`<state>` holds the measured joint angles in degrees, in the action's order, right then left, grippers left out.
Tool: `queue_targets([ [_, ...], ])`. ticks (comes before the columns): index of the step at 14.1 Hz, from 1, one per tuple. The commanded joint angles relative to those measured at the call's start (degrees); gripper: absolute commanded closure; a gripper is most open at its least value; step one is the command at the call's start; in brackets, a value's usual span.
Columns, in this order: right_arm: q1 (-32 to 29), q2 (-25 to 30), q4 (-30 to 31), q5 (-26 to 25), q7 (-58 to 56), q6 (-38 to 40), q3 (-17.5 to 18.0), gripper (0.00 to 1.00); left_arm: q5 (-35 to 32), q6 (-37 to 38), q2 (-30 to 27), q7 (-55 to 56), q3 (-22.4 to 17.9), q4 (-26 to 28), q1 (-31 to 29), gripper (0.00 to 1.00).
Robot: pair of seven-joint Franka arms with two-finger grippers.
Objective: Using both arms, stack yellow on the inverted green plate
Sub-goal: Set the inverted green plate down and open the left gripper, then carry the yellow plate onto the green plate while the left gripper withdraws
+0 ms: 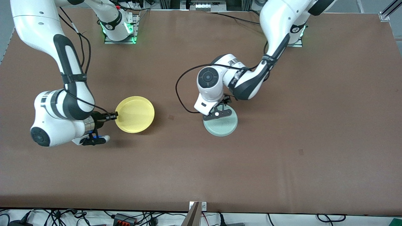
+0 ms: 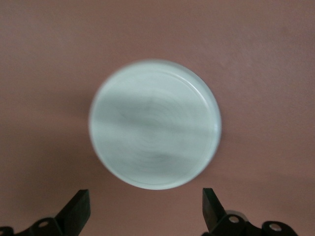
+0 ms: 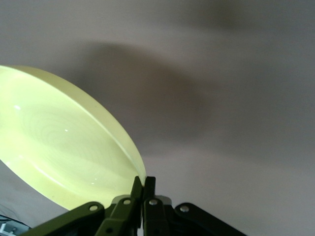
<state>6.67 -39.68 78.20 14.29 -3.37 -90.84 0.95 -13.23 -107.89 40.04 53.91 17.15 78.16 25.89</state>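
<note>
The green plate (image 1: pixel 220 124) lies flat on the brown table (image 1: pixel 282 157) near mid-table, inverted: the left wrist view shows concentric rings on its upturned underside (image 2: pixel 155 124). The left gripper (image 1: pixel 219 112) hangs directly over the plate's edge on the robots' side, fingers (image 2: pixel 78 210) spread wide apart and holding nothing; in its wrist view the plate sits between and ahead of the two fingertips, clear of both. The yellow plate (image 1: pixel 134 114) is toward the right arm's end of the table, well apart from the green plate. The right gripper (image 1: pixel 113 116) is closed on its rim, at the edge pointing toward the right arm's end of the table; the right wrist view shows the fingertips (image 3: pixel 143 187) pinched together on the thin rim, with the yellow plate (image 3: pixel 64 152) tilted and its shadow cast on the table, so it appears lifted clear. Handling estimate: both plates look like light, rigid, smooth plastic. A rim pinch is the only practical hold, and a plate held at one edge may pivot or slip in the fingers. Keep the yellow plate level in transit and lower it centred on the green underside.
</note>
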Motion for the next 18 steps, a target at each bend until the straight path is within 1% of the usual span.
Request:
queue_targets([
  [1,5.00,-0.31,-0.95,1.52,6.07,-3.71,0.02,1.00,0.66,4.08,-6.10,-11.50,0.78,2.62,-6.18,0.00],
  [3,8.34,-1.01,-1.03,4.24,12.66,-7.31,0.02,1.00,0.66,5.76,-8.65,-17.58,0.70,2.62,-9.88,0.00],
  [5,12.12,-1.62,-1.03,5.48,18.90,-10.83,0.02,1.00,0.66,6.11,-10.41,-22.33,0.78,2.62,-13.66,0.00],
  [7,16.51,-2.94,-1.03,8.63,25.84,-15.13,0.02,1.00,0.66,6.11,-11.65,-27.08,0.78,2.70,-16.65,0.00],
  [9,19.86,-4.08,-1.03,12.15,31.74,-19.09,0.02,1.00,0.66,5.94,-13.75,-27.89,0.87,3.93,-19.55,0.00],
  [13,25.31,-6.54,-1.38,19.97,36.85,-27.08,0.02,1.00,0.93,6.20,-17.97,-30.17,0.87,5.95,-21.93,0.00],
  [14,26.71,-7.94,-2.86,20.68,38.51,-28.85,0.02,1.00,1.01,5.94,-19.63,-30.18,0.96,7.78,-22.20,0.00],
  [16,28.65,-10.66,-6.03,20.69,40.72,-29.48,0.02,1.00,1.27,5.68,-22.45,-30.70,1.05,10.95,-22.90,0.00],
  [18,30.41,-11.73,-6.05,20.43,41.86,-30.09,-0.16,1.00,1.36,5.68,-23.78,-33.85,1.05,12.02,-23.17,0.00],
])
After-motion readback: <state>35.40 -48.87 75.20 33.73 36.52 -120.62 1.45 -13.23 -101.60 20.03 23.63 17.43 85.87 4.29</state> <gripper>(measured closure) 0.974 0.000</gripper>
